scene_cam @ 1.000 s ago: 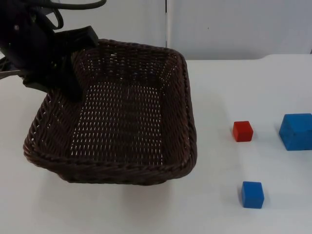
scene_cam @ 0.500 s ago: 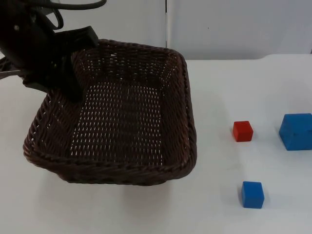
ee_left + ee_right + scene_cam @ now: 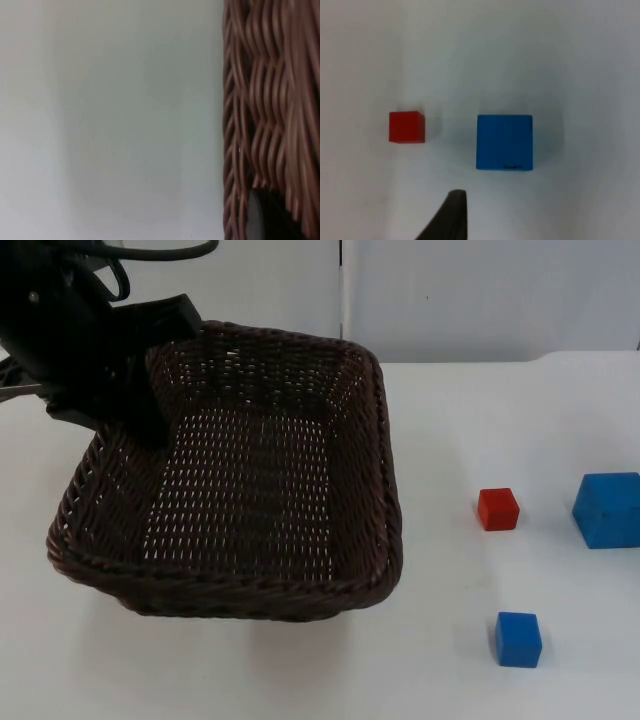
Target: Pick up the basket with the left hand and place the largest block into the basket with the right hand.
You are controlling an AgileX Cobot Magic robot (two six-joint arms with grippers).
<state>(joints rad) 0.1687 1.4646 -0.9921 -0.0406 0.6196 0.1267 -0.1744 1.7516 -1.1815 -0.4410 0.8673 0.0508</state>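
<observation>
A white table (image 3: 440, 670) runs back to a grey partition wall (image 3: 480, 290). In the top view the dark wicker basket (image 3: 240, 480) fills the frame's left and centre, its far left rim clamped by the left gripper (image 3: 150, 405) at upper left; the left wrist view shows the weave (image 3: 270, 100) close against a black fingertip (image 3: 255, 217). At the right edge sits the large blue block (image 3: 608, 508), with a red block (image 3: 497, 508) just to its left and a small blue block (image 3: 517, 638) below. The right gripper hangs above the large blue block (image 3: 504, 142) and red block (image 3: 407, 127); I cannot tell how far its fingers are apart.
</observation>
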